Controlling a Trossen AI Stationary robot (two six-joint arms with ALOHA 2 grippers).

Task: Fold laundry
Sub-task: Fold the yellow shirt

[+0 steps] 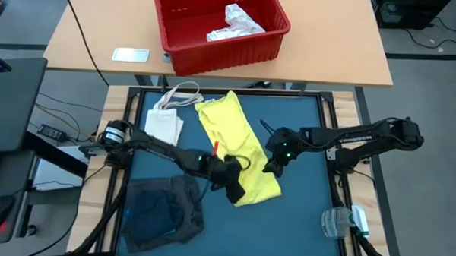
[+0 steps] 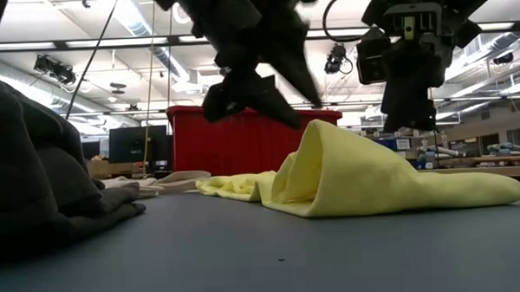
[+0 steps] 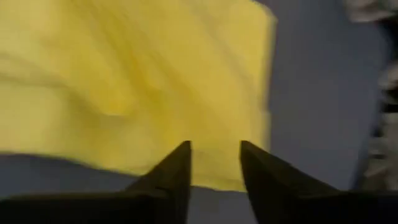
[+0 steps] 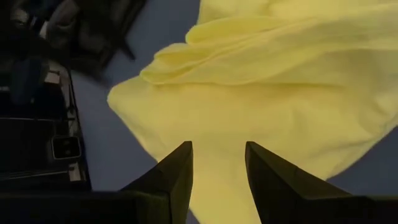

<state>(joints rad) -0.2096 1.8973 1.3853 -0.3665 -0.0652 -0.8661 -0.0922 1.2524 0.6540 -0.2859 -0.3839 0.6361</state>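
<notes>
1. One long yellow soft garment (image 1: 238,155), lying lengthwise across the middle of the blue-topped bench (image 1: 304,127); its near end is doubled over into a raised fold, seen as a hump in the low view (image 2: 348,173).
2. One dark grey soft garment (image 1: 168,209), crumpled in a heap at the near left corner of the bench, well apart from the yellow one, with a blue patch showing on its left side.
3. One small cream tote bag with looped handles (image 1: 167,118), flat at the far left of the bench, just beside the far end of the yellow garment.
4. One clear plastic item with green trim (image 1: 342,221), at the near right edge of the bench.
5. One red plastic crate (image 1: 220,25) on the pale wooden table beyond the bench, holding one crumpled white item (image 1: 235,23).
6. One small flat pale rectangular object (image 1: 130,55) on the same table, left of the crate.
7. Two dark arms. The left gripper (image 1: 233,185) hangs over the near edge of the yellow garment, fingers (image 3: 177,171) apart, grasping nothing.
8. The right gripper (image 1: 272,166) hangs over the right side of the yellow garment, fingers (image 4: 180,168) apart, released, nothing between them.
</notes>
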